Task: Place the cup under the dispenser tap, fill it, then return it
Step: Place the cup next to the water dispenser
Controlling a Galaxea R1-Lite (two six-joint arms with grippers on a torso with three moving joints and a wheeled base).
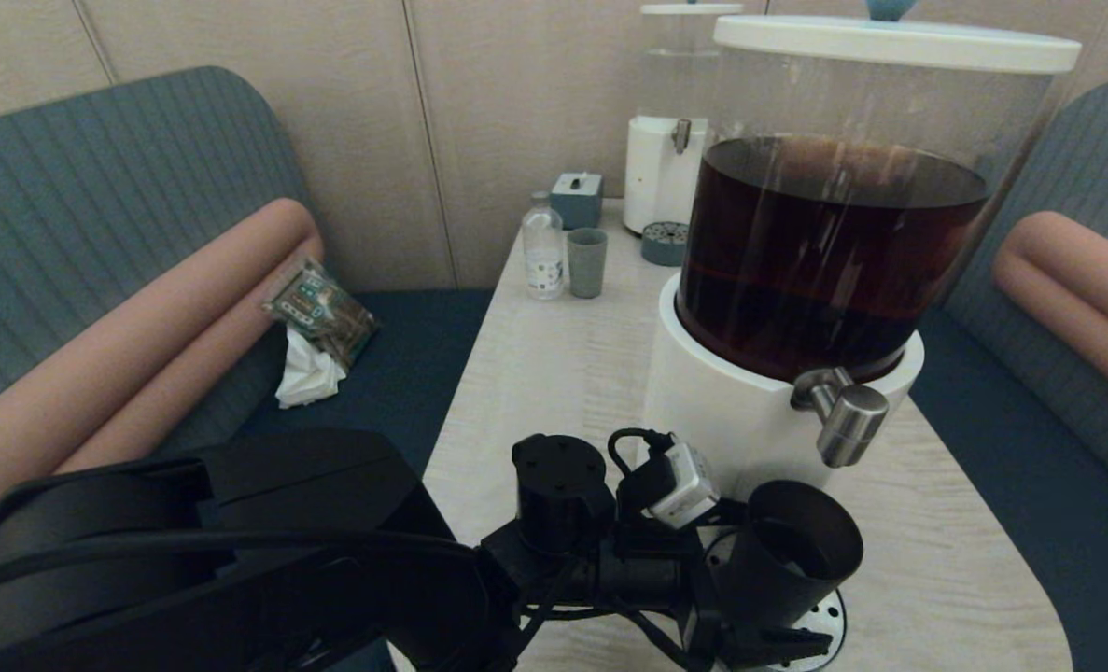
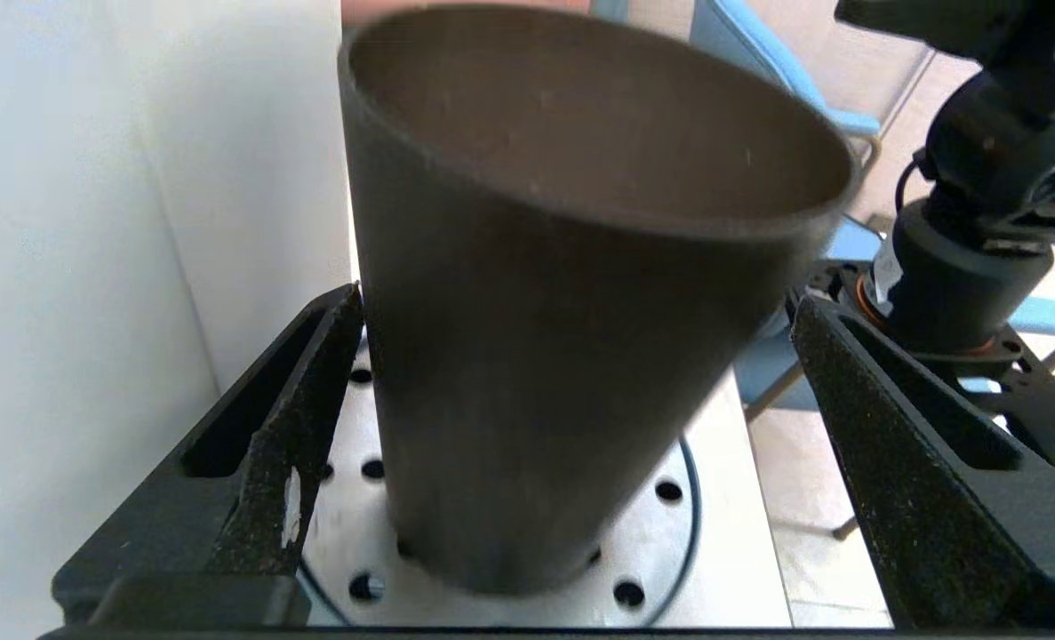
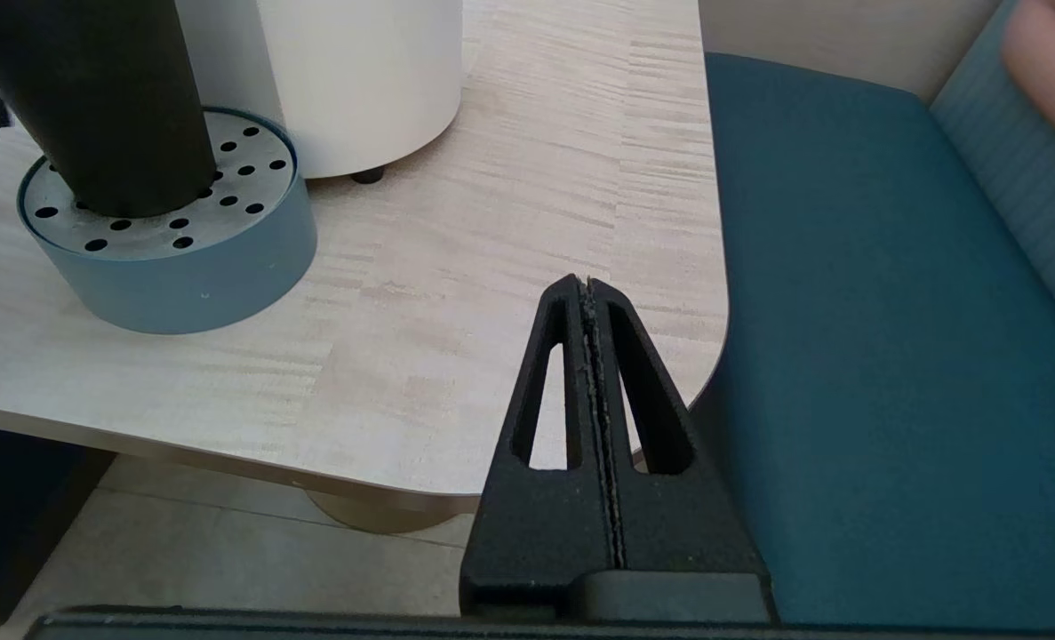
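The cup [image 1: 790,551] stands on the perforated drip tray [image 3: 171,258] beneath the dispenser tap [image 1: 843,415], flanked by the spread, non-touching fingers of the left gripper [image 2: 571,418]; filling and return remain, right gripper [image 3: 591,373] closed off-counter.

Cup [image 1: 787,551] standing on drip tray [image 1: 829,618], sitting just below and before dispenser tap [image 1: 848,422]; left gripper [image 2: 571,444] straddling cup; small cup [image 1: 586,262] and bottle [image 1: 542,254] lying well behind tap, leftward.

Grey-green cup [image 1: 587,262] beside bottle [image 1: 542,253]
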